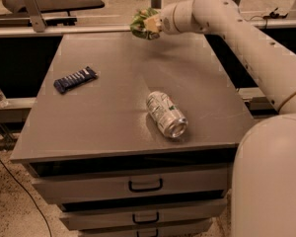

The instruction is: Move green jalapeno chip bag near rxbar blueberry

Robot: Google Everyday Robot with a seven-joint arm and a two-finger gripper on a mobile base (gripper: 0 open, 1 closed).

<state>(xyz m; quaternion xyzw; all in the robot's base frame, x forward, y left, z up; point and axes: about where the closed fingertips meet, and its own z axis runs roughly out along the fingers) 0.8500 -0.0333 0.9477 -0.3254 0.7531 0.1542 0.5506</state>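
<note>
1. A grey table top (108,127) sits on a cabinet of drawers (89,186). The drawers that show are all shut, so nothing inside them can be seen.
2. On the left part of the top lies the rxbar blueberry (75,79), a slim dark-blue bar with white stripes. It lies flat and at a slant.
3. Right of the middle, near the front edge, a silver-green soda can (166,113) lies on its side, with its open-looking end turned toward the front right.
4. The green jalapeno chip bag (139,22) is at the far edge of the table, well apart from the bar. It is light green, crumpled and bunched, and looks raised off the surface.
5. The gripper (150,23) is at that far edge, on a pale arm (237,28) reaching in from the right. It is closed narrowly on the bag's right side.
</note>
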